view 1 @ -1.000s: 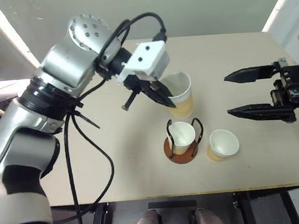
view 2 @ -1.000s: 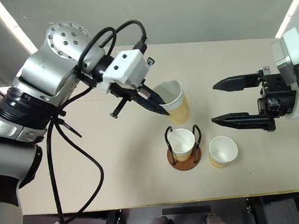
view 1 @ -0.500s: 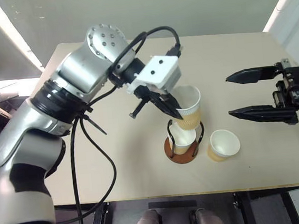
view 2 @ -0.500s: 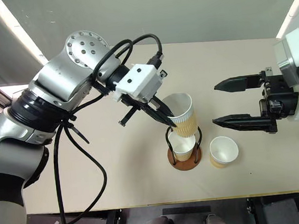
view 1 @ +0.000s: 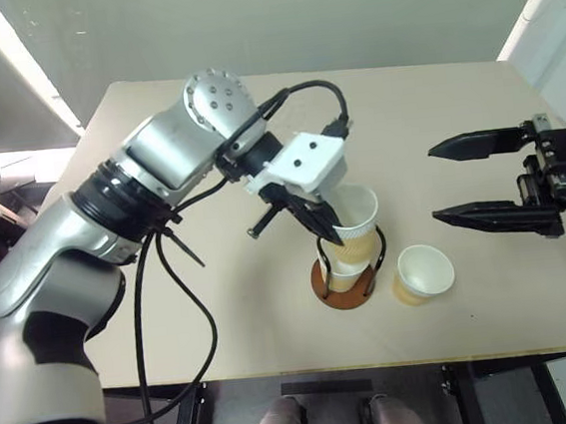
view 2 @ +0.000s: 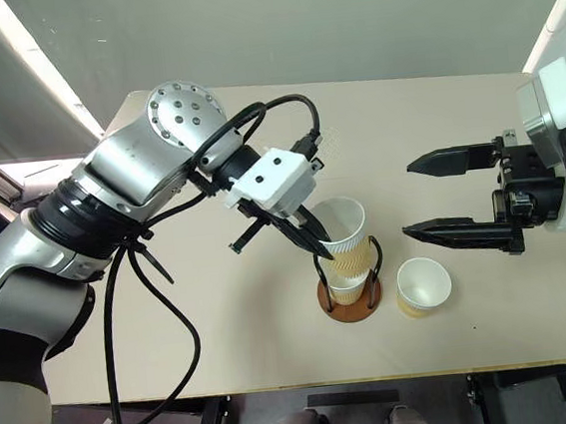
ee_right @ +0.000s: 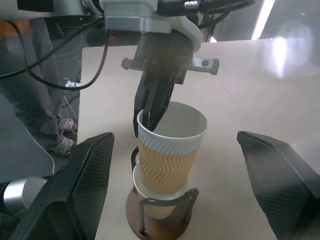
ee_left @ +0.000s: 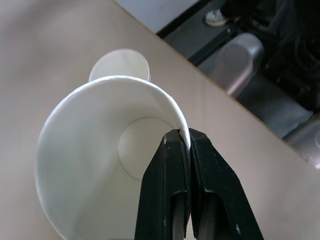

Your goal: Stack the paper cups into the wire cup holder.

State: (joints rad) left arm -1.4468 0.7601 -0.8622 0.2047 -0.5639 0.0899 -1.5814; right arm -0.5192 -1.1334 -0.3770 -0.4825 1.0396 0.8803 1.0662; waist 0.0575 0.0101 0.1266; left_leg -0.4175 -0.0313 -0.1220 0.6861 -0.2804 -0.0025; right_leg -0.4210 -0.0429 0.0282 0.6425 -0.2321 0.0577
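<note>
Looking across the tabletop [view 1: 172, 313], this stack is about two-thirds done by my read. The holder [view 2: 350, 301] sits near the front edge with one cup [ee_right: 159, 202] already seated between its wire arches. The left end effector [view 1: 332, 235] is pinching the rim of a second cup [view 1: 354, 223], one finger inside the wall and one outside, and that cup is partly nested into the seated one, not fully down. Out to the right, the right end effector [view 1: 446, 183] hangs spread wide and empty. The last cup [view 1: 421, 273] stands upright just beside the holder, waiting its turn.
</note>
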